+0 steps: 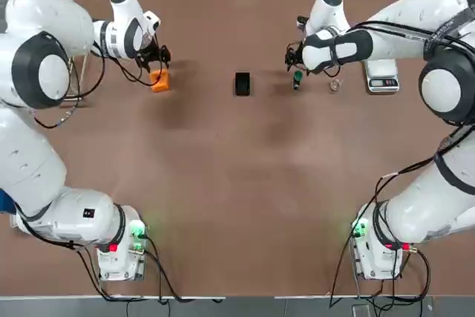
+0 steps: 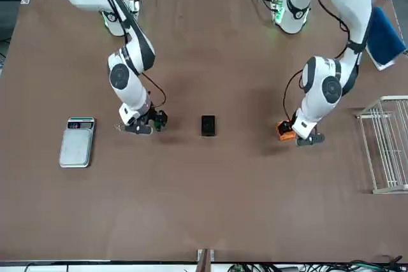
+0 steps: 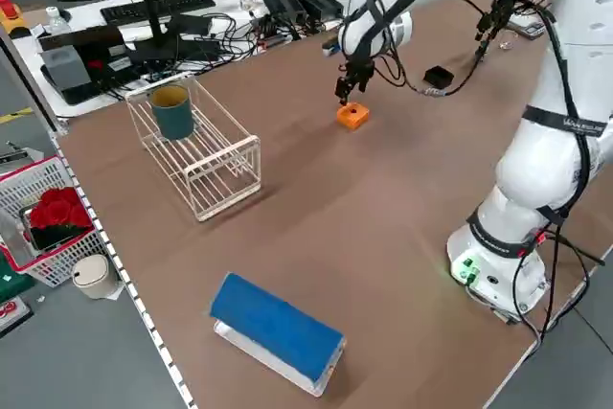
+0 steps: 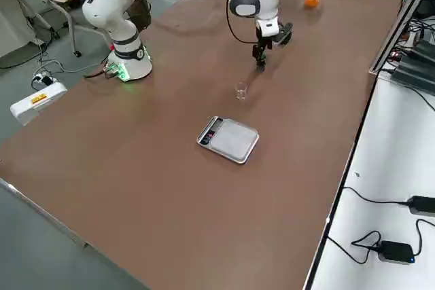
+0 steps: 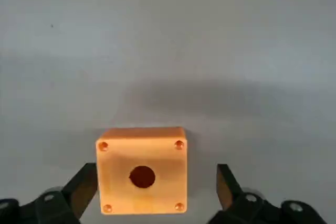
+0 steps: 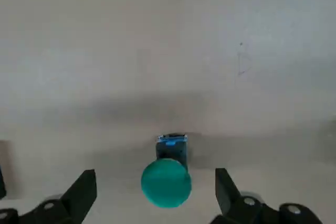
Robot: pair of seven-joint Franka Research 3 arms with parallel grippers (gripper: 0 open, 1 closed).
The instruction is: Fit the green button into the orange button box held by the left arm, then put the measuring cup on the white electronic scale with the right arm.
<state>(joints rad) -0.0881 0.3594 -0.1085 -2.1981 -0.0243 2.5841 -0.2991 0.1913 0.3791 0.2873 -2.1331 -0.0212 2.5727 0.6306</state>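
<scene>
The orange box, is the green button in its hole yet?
Not yet. The orange box shows an empty round hole; the green button lies on the table between the right gripper's open fingers.

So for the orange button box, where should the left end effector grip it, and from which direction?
Come straight down from above and close on two opposite side walls of the orange button box. It sits flat with its holed face up, and the open left end effector already straddles those flat, parallel sides.

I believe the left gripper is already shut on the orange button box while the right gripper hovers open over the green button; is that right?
Not quite: the left gripper is open, its fingers apart from the orange button box, as the left wrist view shows. The right gripper does hover open over the green button.
</scene>
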